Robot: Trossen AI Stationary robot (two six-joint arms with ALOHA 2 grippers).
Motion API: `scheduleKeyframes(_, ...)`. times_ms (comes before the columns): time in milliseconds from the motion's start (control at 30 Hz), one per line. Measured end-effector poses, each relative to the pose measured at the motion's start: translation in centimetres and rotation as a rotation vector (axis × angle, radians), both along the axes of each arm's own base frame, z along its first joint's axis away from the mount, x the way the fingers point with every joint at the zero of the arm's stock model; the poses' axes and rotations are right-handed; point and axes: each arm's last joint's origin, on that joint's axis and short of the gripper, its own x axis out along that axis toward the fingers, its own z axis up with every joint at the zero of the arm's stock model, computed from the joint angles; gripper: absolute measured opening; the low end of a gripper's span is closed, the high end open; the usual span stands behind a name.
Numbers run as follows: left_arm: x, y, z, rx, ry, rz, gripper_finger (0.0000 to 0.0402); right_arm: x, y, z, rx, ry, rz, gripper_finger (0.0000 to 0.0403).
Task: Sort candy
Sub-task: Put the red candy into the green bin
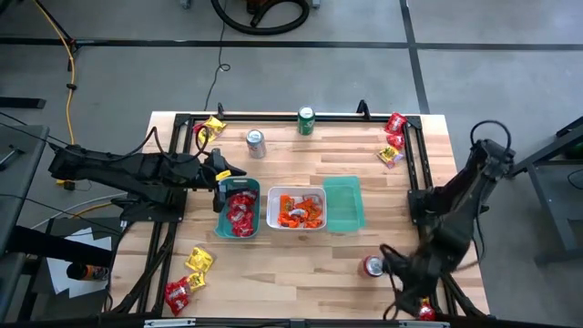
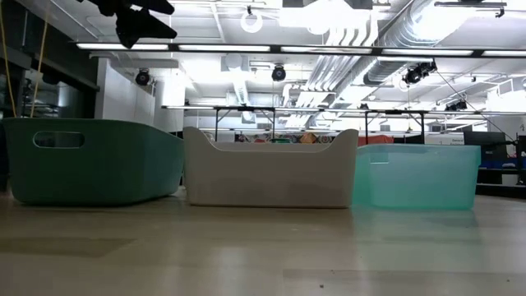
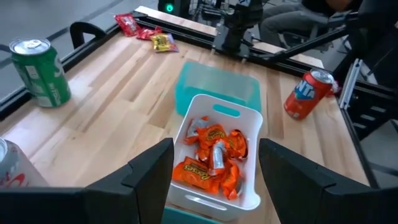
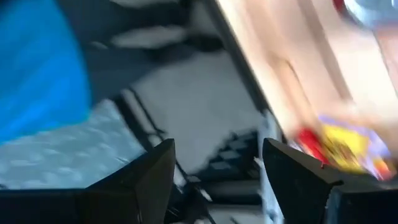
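Observation:
Red candy fills the dark green tray (image 1: 239,211). Orange candy (image 3: 211,163) lies in the white tray (image 1: 298,210). The light teal tray (image 1: 343,203) beside them shows no candy. Loose red and yellow packets lie at the table's corners: far left (image 1: 211,128), far right (image 1: 393,138), near left (image 1: 188,277) and near right (image 1: 425,311). My left gripper (image 1: 223,173) (image 3: 214,168) is open and hovers over the dark green tray's far end, facing the white tray. My right gripper (image 1: 401,281) (image 4: 217,174) is open near the table's near right corner, beside a yellow and red packet (image 4: 345,148).
A silver can (image 1: 256,143) and a green can (image 1: 306,120) stand toward the far edge. A red can (image 1: 373,265) stands close to my right gripper. Black frame rails run along the table's left and right sides. Bare wood lies between the trays and the near edge.

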Motion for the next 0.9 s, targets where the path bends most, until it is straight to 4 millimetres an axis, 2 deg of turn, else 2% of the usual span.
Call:
scheduleKeyframes(200,0.0,0.0,0.0,0.014,0.002,-0.005,0.0223,-0.5,2.4,-3.8,-0.06,0.287,0.127,0.0238)
scheduleKeyframes(367,0.0,0.0,0.0,0.0,-0.001,0.001,0.0223,0.0,4.0,-6.7,-0.088,0.429,0.164,0.0238)
scheduleKeyframes(567,0.0,0.0,0.1,-0.002,-0.007,0.002,0.0223,0.1,4.6,-7.7,-0.111,0.476,0.104,0.0238)
scheduleKeyframes(767,0.0,0.0,0.1,-0.033,-0.012,0.015,0.0223,-1.8,5.1,-9.8,-0.024,0.498,-0.04,0.0238)
scheduleKeyframes(900,0.0,0.0,0.1,-0.052,-0.015,0.023,0.0223,-2.0,5.1,-10.7,0.017,0.47,-0.087,0.0238)
